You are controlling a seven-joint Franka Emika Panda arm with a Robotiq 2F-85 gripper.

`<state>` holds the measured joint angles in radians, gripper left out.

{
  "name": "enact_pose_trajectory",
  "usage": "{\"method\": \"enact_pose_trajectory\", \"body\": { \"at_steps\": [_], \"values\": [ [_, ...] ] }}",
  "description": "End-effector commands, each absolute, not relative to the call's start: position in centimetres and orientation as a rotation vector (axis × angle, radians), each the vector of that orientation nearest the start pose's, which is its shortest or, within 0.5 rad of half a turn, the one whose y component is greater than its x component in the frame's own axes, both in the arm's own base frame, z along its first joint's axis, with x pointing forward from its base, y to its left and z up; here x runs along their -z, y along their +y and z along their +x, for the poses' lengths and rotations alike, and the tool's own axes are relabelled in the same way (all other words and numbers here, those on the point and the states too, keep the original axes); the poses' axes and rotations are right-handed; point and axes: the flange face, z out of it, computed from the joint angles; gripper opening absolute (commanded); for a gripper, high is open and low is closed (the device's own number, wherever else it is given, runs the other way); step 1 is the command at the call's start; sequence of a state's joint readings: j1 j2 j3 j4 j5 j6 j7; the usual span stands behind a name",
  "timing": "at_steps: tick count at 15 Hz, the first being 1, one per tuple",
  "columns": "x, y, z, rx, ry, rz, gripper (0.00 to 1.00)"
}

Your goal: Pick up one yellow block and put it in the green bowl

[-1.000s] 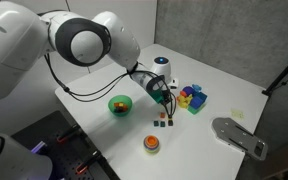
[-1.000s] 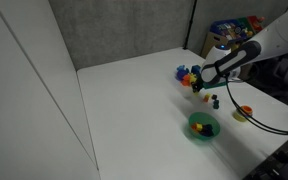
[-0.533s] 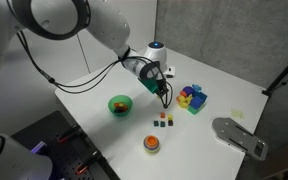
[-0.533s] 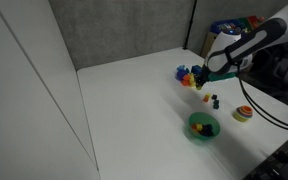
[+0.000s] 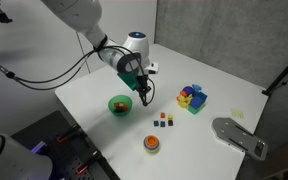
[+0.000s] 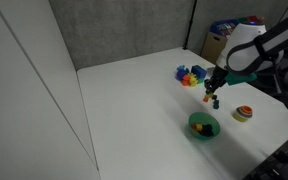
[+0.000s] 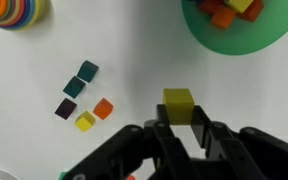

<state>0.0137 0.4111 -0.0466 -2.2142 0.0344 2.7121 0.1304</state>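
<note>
As is shown in the wrist view, the gripper (image 7: 181, 120) is clamped on the yellow block (image 7: 178, 101), which is pinched between the two dark fingers (image 7: 164, 132) and is held clear of the white table (image 7: 134, 50). The green bowl (image 7: 234, 38) is seen up and to the right of the block in that view, cut off by the frame edge, with orange, red and yellow pieces inside it. To the left of the gripper a group of loose cubes (image 7: 75, 86) is scattered close together on the table: two teal, one purple, one orange and a spare yellow cube (image 7: 84, 121). A stack of coloured rings (image 7: 14, 12) is partly seen at the far left corner.

In an exterior view the gripper (image 5: 142, 97) is hung above the table just right of the bowl (image 5: 112, 103). The loose cubes (image 5: 164, 120) are found nearer and to the right, the toy cluster (image 5: 192, 97) farther right, and the orange-topped stack (image 5: 151, 144) nearest. The held block is too small to be made out there.
</note>
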Motion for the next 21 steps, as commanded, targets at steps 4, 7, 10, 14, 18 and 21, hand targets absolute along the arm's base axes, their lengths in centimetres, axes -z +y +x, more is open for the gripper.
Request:
{"method": "enact_pose_trajectory", "body": {
  "at_steps": [4, 7, 10, 14, 18, 21],
  "values": [
    [-22.9, 3.1, 48.0, -0.017, 0.134, -3.083, 0.55],
    [-23.8, 4.0, 46.7, -0.067, 0.125, -3.069, 0.77],
    [-25.6, 3.4, 46.2, -0.086, 0.139, -3.086, 0.99],
    [-28.9, 1.7, 45.9, -0.124, 0.144, -3.12, 1.0],
    [-32.9, -0.7, 45.4, -0.202, 0.133, -3.195, 1.0],
    [-36.7, -2.9, 44.7, -0.265, 0.13, -3.285, 1.0]
  ]
}}
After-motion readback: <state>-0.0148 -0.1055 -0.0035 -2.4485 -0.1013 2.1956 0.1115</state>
